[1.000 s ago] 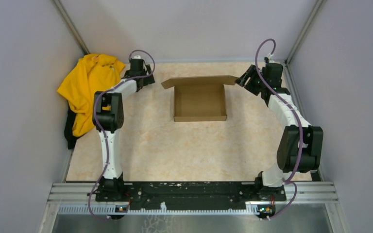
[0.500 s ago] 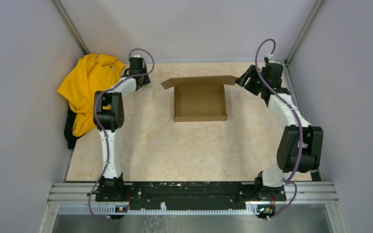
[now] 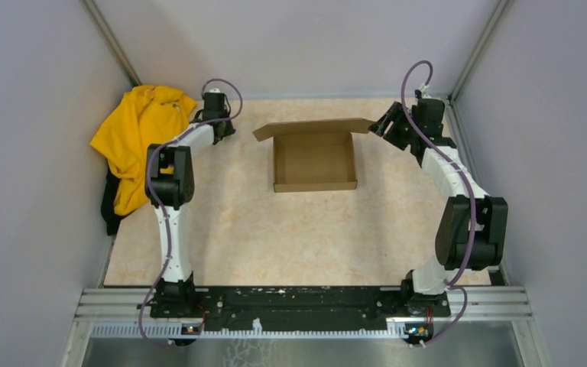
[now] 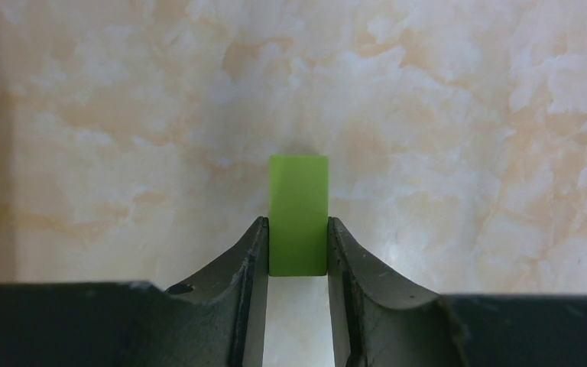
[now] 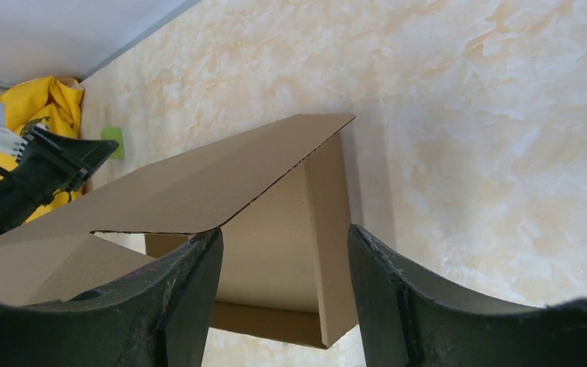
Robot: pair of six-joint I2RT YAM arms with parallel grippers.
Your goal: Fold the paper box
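The paper box [image 3: 315,162] is plain brown cardboard, standing open at the back middle of the table. Its lid flap [image 3: 313,128] is raised and leans over the far side. My right gripper [image 3: 383,124] hovers at the flap's right end. In the right wrist view it [image 5: 284,237] stands open, with the flap [image 5: 199,191] resting over its left finger and the box's side wall [image 5: 329,229] between the fingers. My left gripper [image 4: 298,229] is low over the table left of the box. Its jaws press both sides of a small green block [image 4: 298,206].
A yellow cloth [image 3: 139,138] is heaped against the left wall, just behind the left arm [image 3: 170,176]. Grey walls close the table on the left, back and right. The marbled tabletop [image 3: 290,237] stretches in front of the box.
The left gripper's jaws have closed in on the green block, and that wrist has shifted slightly left. The right arm and the box have not moved.
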